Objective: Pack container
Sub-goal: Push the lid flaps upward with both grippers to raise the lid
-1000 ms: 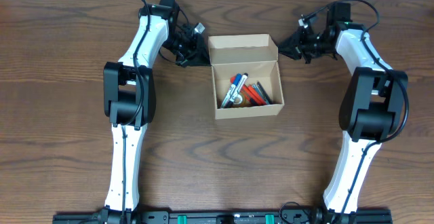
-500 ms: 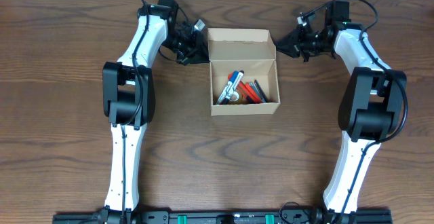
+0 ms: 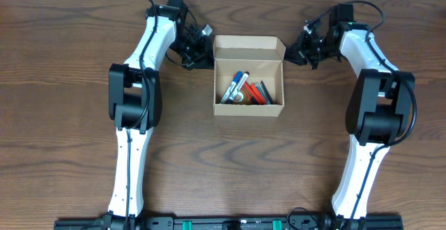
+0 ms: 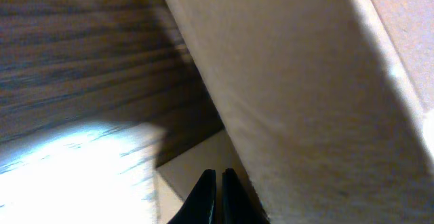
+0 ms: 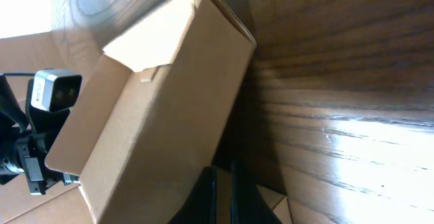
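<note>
The container (image 3: 249, 108) is a tan cardboard box standing open mid-table, its lid flap (image 3: 247, 46) raised at the back. Several markers (image 3: 245, 89), blue, white, red and black, lie inside. My left gripper (image 3: 206, 56) is at the box's back-left corner, and my right gripper (image 3: 292, 54) is at its back-right corner. In the left wrist view the gripper (image 4: 219, 172) is shut, hard against the container's wall (image 4: 305, 102). The right wrist view has the gripper (image 5: 222, 167) shut on nothing, against the container's side.
Dark wood table (image 3: 70, 118) lies all around the box. The left arm's wrist camera (image 5: 55, 91) shows beyond the box in the right wrist view. Both white arms reach in from the near edge along the left and right sides.
The container has slid toward the far edge and slightly left, while both grippers barely moved. The jaws stayed shut throughout.
</note>
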